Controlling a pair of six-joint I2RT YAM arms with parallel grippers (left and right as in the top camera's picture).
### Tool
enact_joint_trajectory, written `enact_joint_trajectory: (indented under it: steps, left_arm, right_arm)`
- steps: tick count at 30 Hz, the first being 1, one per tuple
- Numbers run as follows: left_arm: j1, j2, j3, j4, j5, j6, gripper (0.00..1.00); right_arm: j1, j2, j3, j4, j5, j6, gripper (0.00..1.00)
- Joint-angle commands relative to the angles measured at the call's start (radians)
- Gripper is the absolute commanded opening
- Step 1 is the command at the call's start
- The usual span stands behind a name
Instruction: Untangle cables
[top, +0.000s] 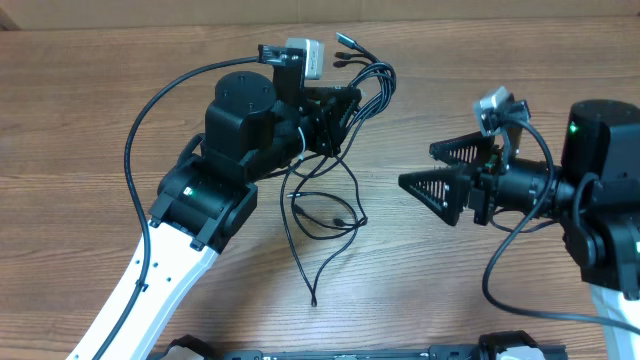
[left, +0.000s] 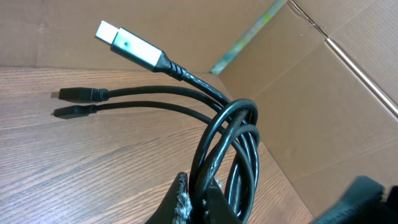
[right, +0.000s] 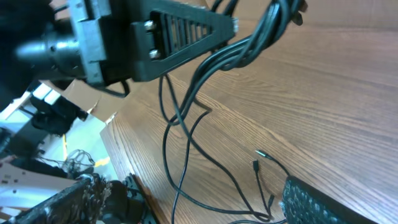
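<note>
Cables (top: 368, 82) are being pinched as a bundle in the closed left gripper (top: 338, 112) above the table (top: 100, 60), plug ends (top: 345, 42) pointing toward the far edge, loose strands trailing toward the near edge, long axis running far-to-near, while the right gripper (top: 418, 166) is standing wide and empty nearby.

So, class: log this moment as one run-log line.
left gripper: shut on cables | right gripper: open, empty | cables: partly lifted, ends on table
</note>
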Motion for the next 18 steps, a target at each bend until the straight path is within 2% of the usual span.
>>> enact_joint_trajectory:
  steps: [1,4,11,18]
  left_arm:
    - [-0.003,-0.005,0.009,0.008,0.05,-0.004,0.04]
    - [-0.003,-0.005,0.01,0.005,0.123,0.03,0.04]
    - [-0.003,-0.005,0.009,-0.003,0.204,0.029,0.04]
    - [-0.025,-0.005,0.009,-0.003,0.268,-0.025,0.04]
  right_arm:
    - [0.005,0.032,0.014,0.01,0.003,0.044,0.86]
    - [0.005,0.053,0.014,0.02,0.002,0.044,0.81]
    - [0.005,0.062,0.014,0.096,-0.075,0.044,0.7]
    - [0.005,0.062,0.014,0.146,-0.151,0.045,0.7]
